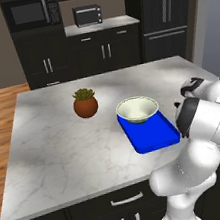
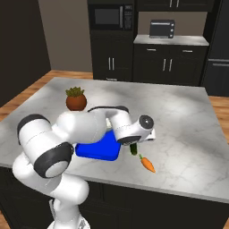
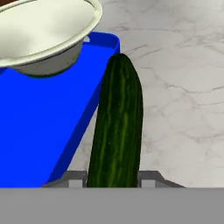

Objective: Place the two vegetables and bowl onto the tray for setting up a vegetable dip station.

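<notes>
**Cucumber in grip beside tray edge: drop and rim-catch risks**

You had the counter [image 1: 61, 140] under everything, marble, with lots of bare slippery surface to the gripper's far side. The tray [image 3: 39, 131] sat just beside the gripper, on the side toward the bowl, its blue rim running right alongside the held load. The bowl [image 3: 43, 30] was already on the tray, at the end farthest from the gripper, and it took up some of the floor. That was your main risk: most of the blue was still free, but a long item set down crooked could have ended up propped on the bowl wall or hanging over the rim.

The gripper [image 3: 112, 179] was closed narrow on the cucumber [image 3: 117, 127], one finger on each flank around its middle. The cucumber stuck out ahead of the fingers, over the counter just outside the tray rim, I judged. Even gripped around the middle, it could have swung or slid out if you moved fast.

The carrot [image 2: 147, 163] lay on the counter just beside the gripper, away from the tray, not yet moved. A low sweep might have knocked it and rolled it off line.
</notes>
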